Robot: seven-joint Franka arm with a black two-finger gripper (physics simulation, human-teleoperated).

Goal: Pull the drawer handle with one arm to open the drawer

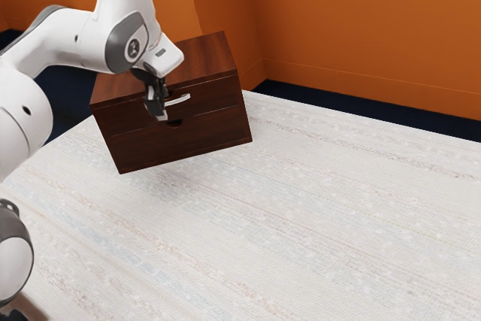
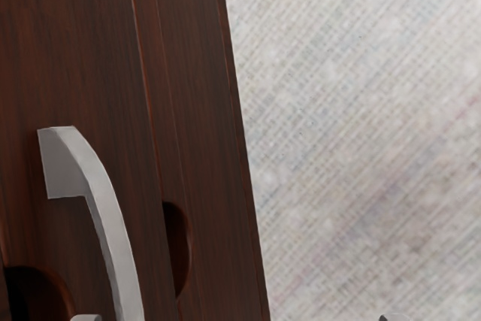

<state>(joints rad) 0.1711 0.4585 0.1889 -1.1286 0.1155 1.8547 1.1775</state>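
Note:
A dark wooden box (image 1: 180, 129) stands tilted at the table's far left in the exterior view. Its upper drawer front (image 1: 203, 95) carries a curved grey handle (image 1: 179, 99) and looks flush with the box face. My black gripper (image 1: 158, 104) reaches down from above, at the handle's end nearer the arm. The fingers stand open, straddling the handle. In the wrist view the handle (image 2: 98, 201) arches off the drawer front (image 2: 75, 58), and one grey fingertip (image 2: 392, 317) shows far off over the table, well apart from the handle.
The pale woven table top (image 1: 316, 208) stretches wide toward the exterior view's right and front. Orange walls (image 1: 361, 13) rise behind the box. A round notch (image 2: 176, 246) is cut in the wood just beside the handle.

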